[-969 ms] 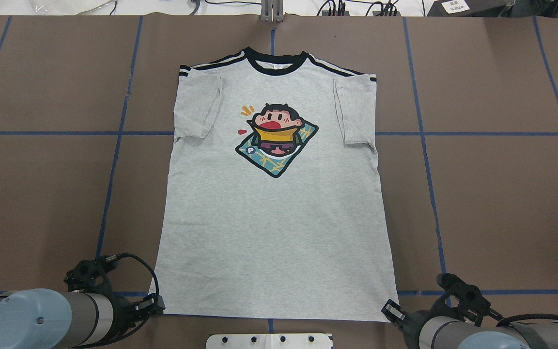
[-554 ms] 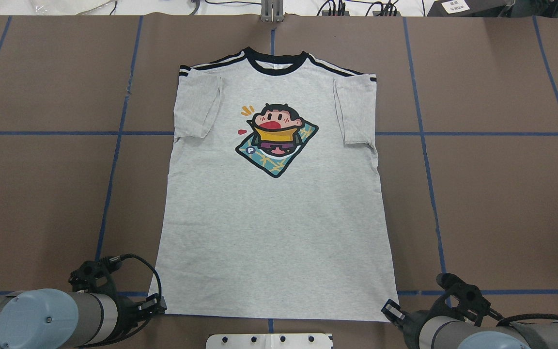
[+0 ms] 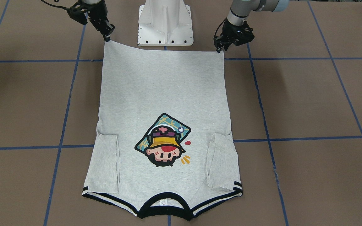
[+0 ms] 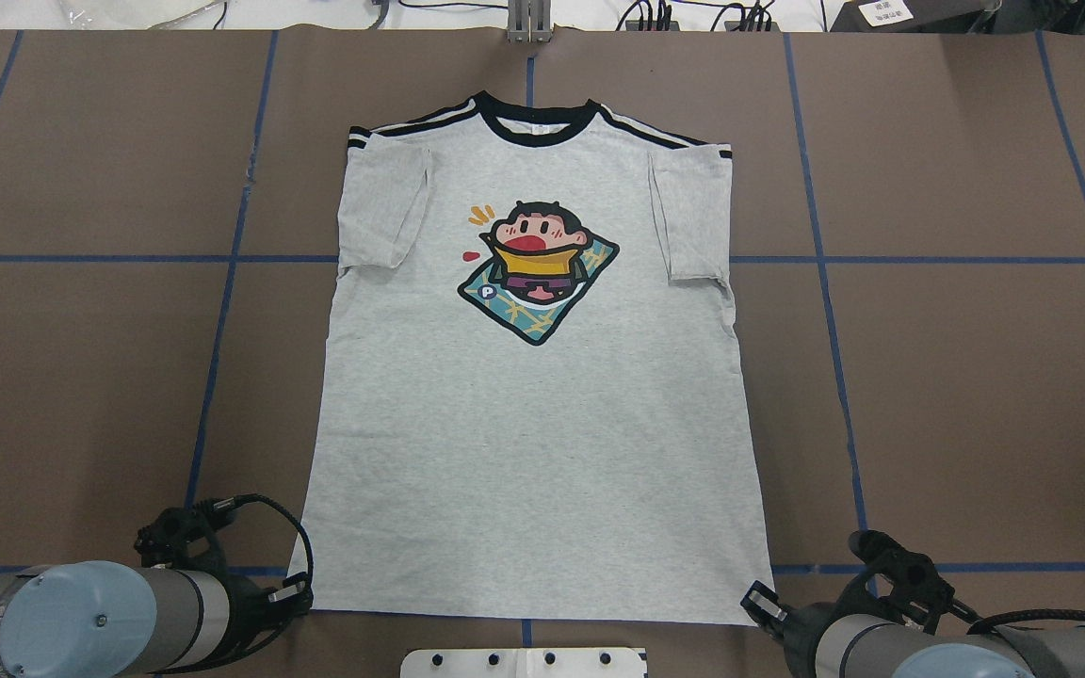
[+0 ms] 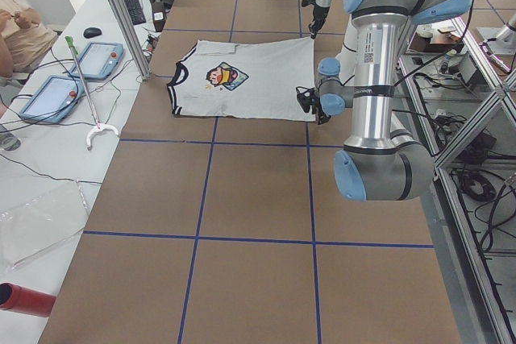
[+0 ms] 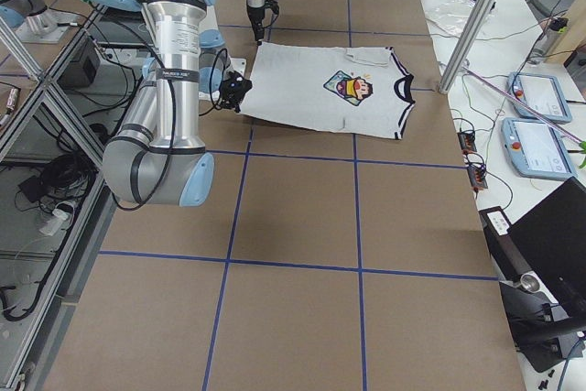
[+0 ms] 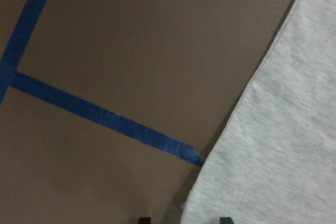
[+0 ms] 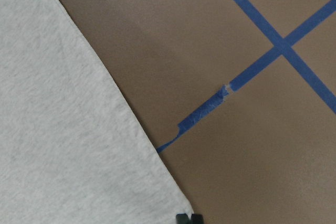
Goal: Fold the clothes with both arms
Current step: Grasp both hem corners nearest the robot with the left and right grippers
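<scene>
closing left claw on t-shirt hem corner, right claw unmoved

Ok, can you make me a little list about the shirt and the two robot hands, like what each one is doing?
T-shirt: lying on the brown table with one hem corner held up, picture side up
sleeves: both folded in over the front
left gripper: open, fingertips either side of one bottom hem corner
right gripper: looks shut on the other bottom hem corner
folding: the body is not yet folded
</scene>
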